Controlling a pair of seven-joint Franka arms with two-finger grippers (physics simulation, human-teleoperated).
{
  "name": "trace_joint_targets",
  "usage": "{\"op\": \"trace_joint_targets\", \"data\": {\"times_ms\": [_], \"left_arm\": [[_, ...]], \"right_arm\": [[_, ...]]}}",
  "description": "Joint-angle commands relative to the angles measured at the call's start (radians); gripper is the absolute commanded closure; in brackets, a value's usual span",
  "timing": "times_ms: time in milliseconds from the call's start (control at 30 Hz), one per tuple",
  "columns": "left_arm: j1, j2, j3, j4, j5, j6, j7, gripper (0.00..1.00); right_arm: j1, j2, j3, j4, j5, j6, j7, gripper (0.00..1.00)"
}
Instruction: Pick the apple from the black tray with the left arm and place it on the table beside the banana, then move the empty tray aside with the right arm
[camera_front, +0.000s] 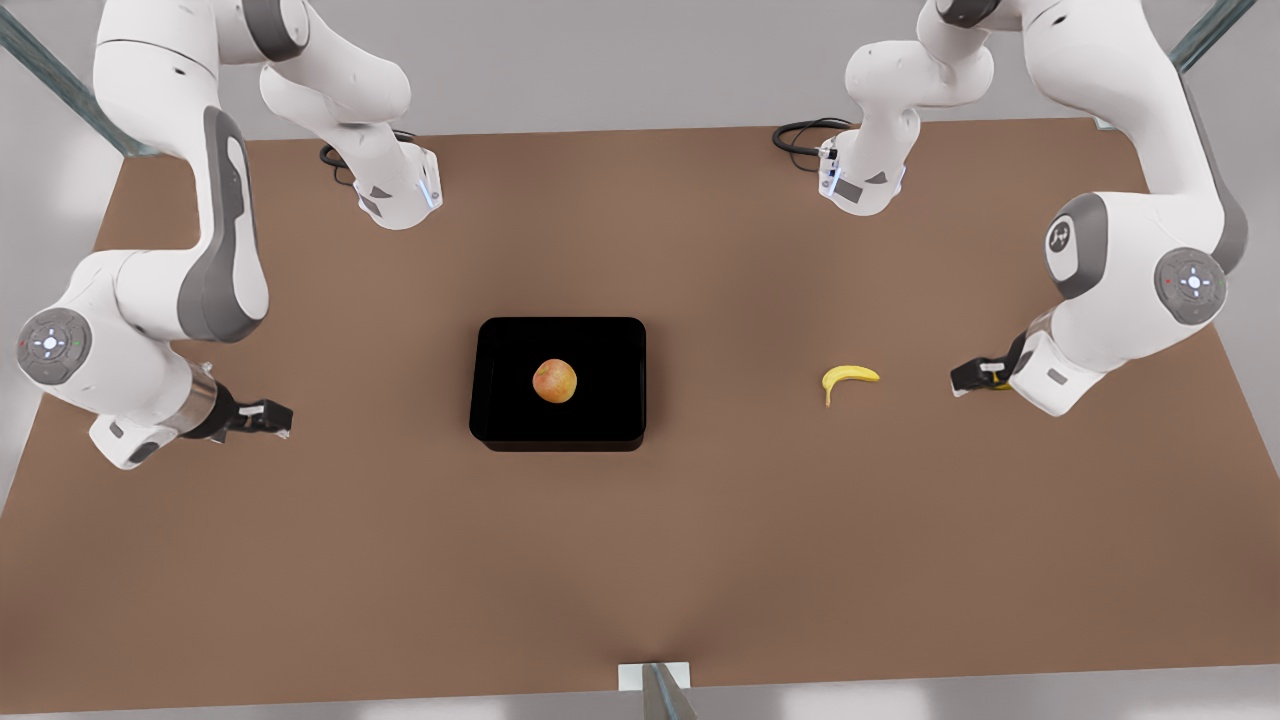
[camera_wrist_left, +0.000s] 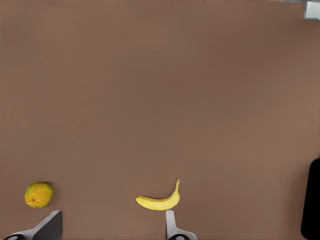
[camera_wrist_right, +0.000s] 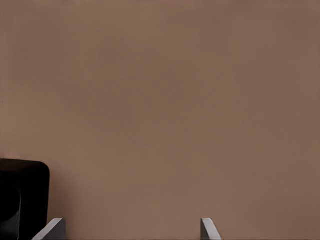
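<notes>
Nothing done yet: apple (camera_front: 554, 381) sits inside the black tray (camera_front: 500, 345); left pincer (camera_front: 968, 377) near the tray's banana (camera_front: 849, 377) side and right pincer (camera_front: 272, 417) opposite both gape empty.

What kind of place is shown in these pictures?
Probably a simulated robot test bench, not a home. A bare brown table carries only a black tray with an apple, a banana and a yellow-green fruit, between two white arms in a plain grey room.

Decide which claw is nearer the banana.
Left. The left claw sits beside the banana, on the front view's right; the right claw waits far beyond the black tray.
</notes>
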Motion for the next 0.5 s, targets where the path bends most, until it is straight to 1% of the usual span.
{"op": "trace_joint_targets", "data": {"times_ms": [0,67,100,133,167,200,233,267,300,333,367,467], "left_arm": [[0.0,-0.001,0.0,-0.008,-0.002,0.077,-0.016,0.0],[-0.055,0.0,0.0,0.01,-0.002,0.078,-0.027,0.0],[-0.079,0.009,-0.003,-0.017,-0.003,0.061,-0.019,0.0],[-0.203,0.028,-0.011,0.022,-0.002,0.058,-0.168,0.0],[-0.306,0.074,-0.011,0.084,0.05,0.058,-0.337,0.0],[-0.384,0.138,-0.011,0.159,0.058,0.058,-0.472,0.0],[-0.486,0.247,-0.011,0.287,0.063,0.063,-0.651,0.0],[-0.535,0.333,-0.011,0.396,0.063,0.063,-0.746,0.0],[-0.564,0.397,-0.03,0.47,0.055,0.075,-0.786,0.0],[-0.567,0.43,-0.09,0.483,0.055,0.132,-0.89,0.0],[-0.624,0.468,-0.113,0.487,0.07,0.141,-1.015,0.0],[-0.759,0.609,-0.095,0.642,0.098,0.153,-1.096,0.0]], "right_arm": [[0.006,-0.002,0.0,0.014,0.0,0.091,-0.048,0.0],[0.006,-0.002,0.0,0.016,0.0,0.091,-0.05,0.0],[0.006,-0.002,0.0,0.016,0.0,0.091,-0.05,0.0],[0.006,-0.002,0.0,0.016,0.0,0.091,-0.05,0.0],[0.006,-0.002,0.0,0.016,0.0,0.091,-0.05,0.0],[0.006,-0.002,0.0,0.016,0.0,0.091,-0.05,0.0],[0.006,-0.002,0.0,0.016,0.0,0.092,-0.05,0.0],[0.006,0.0,0.0,0.014,0.0,0.091,-0.05,0.0],[0.008,0.0,0.0,0.014,0.0,0.091,-0.05,0.0],[0.006,0.0,0.0,0.016,0.0,0.091,-0.05,0.0],[0.008,0.0,0.0,0.016,0.0,0.091,-0.05,0.0],[0.009,0.001,0.002,0.014,0.0,0.091,-0.048,0.0]]}}
